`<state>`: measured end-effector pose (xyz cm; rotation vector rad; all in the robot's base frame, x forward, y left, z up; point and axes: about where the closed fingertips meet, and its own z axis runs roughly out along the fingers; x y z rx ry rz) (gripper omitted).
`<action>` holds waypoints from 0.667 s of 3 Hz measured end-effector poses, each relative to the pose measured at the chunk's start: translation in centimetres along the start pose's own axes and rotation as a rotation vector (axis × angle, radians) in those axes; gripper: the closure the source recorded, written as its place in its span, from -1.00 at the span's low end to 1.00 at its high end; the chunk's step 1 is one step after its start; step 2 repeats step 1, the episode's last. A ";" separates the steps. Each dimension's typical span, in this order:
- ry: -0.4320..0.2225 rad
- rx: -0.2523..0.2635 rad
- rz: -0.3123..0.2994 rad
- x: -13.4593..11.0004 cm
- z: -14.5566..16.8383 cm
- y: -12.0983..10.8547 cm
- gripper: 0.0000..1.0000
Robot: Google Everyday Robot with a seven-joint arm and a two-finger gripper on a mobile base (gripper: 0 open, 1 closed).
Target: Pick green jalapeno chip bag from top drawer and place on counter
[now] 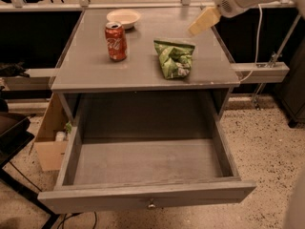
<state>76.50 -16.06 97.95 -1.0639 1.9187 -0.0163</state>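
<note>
The green jalapeno chip bag (174, 58) stands on the counter (95, 66), right of centre, near the front edge. My gripper (202, 22) hangs above the counter's right rear, up and to the right of the bag. It is clear of the bag, open and empty. The top drawer (143, 197) is pulled fully out below the counter and its inside is bare. Its small round knob (151, 204) shows at front centre.
A red soda can (116, 41) stands on the counter left of the bag. A pale bowl (123, 17) sits at the back. A tan cardboard box (47, 137) stands on the floor left of the drawer. A grey rail (259, 72) juts out to the right.
</note>
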 end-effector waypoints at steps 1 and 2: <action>-0.072 0.096 0.089 2.4 -6.6 -0.8 -1.00; -0.072 0.096 0.089 2.4 -6.6 -0.8 -1.00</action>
